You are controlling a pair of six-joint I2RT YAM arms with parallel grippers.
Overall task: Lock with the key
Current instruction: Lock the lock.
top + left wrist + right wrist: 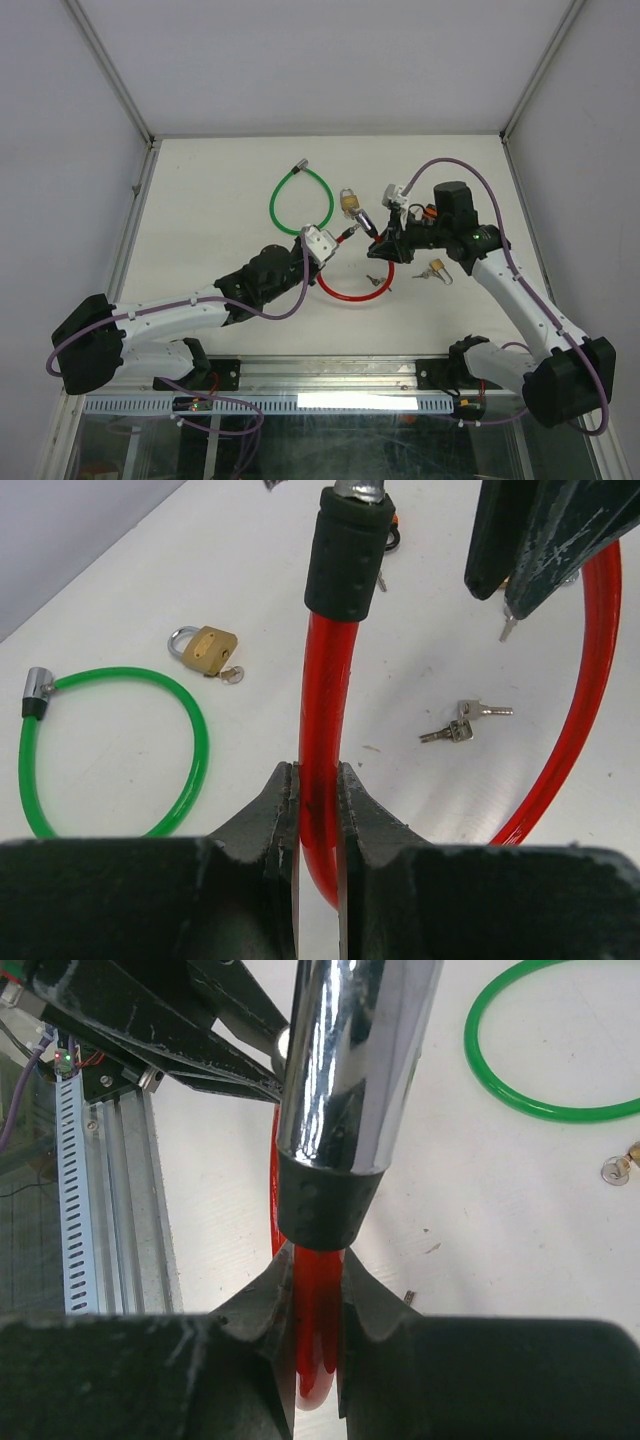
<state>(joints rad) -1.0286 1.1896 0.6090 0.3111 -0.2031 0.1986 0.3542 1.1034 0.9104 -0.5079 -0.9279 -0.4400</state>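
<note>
The red cable lock [350, 292] loops above the white table, and each gripper is shut on one of its ends. My left gripper [318, 805] clamps the red cable [322, 720] below its black sleeve [345, 555], which has a metal pin at its tip. My right gripper [318, 1305] clamps the cable [318, 1290] under the black collar and chrome lock barrel [355, 1060]. In the top view the left gripper [335, 240] and the right gripper [374, 243] face each other, with the two ends close together. A small pair of keys [465, 723] lies loose on the table inside the red loop [375, 280].
A green cable lock [300, 200] lies at the back left [110, 750]. A brass padlock [350, 203] with a key in it sits beside it [207, 650]. Another padlock [437, 268] lies right of the red loop. White walls enclose the table.
</note>
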